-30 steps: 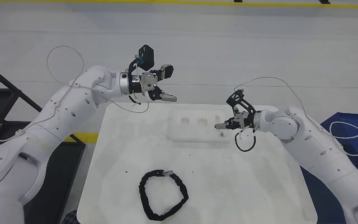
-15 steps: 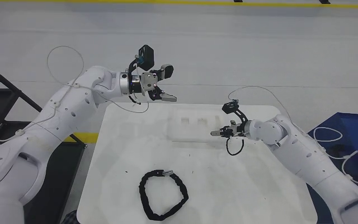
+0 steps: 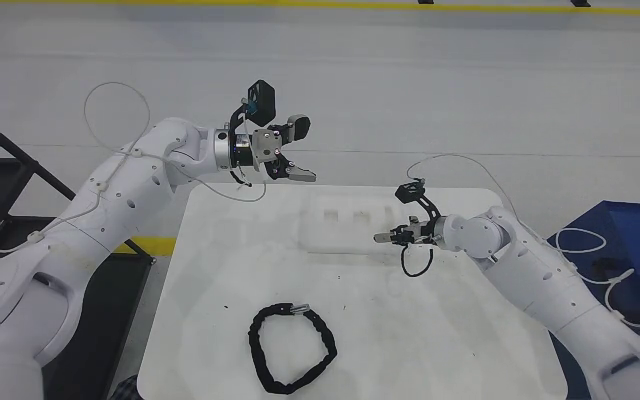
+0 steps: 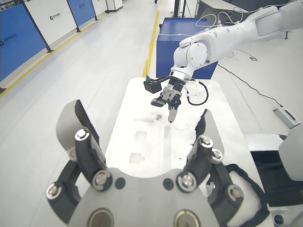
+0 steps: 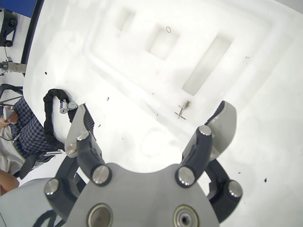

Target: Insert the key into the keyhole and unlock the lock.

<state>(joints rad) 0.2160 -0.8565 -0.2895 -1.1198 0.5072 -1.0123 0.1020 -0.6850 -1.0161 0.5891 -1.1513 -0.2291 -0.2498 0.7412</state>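
Observation:
A small metal key [image 5: 181,111] lies flat on the white foam tray [image 5: 260,36], beside its long slot. My right gripper [image 5: 151,109] hovers open just above it, with the key nearer one finger; from above, the right gripper [image 3: 386,238] sits at the tray's [image 3: 350,232] right end. The black chain lock [image 3: 290,345] lies coiled near the table's front, its silver cylinder [image 5: 63,107] showing a keyhole. My left gripper [image 3: 303,150] hangs open and empty over the table's back left edge. The left wrist view shows the right gripper [image 4: 169,111] pointing down beside the key [image 4: 158,117].
The white table [image 3: 450,340] has rounded corners and bare room between tray and lock. The tray holds three empty recesses [image 5: 163,43]. A blue cabinet [image 4: 165,48] stands past the table's end.
My right gripper has come down at the tray's right end, over the key. The left arm and the lock have not moved.

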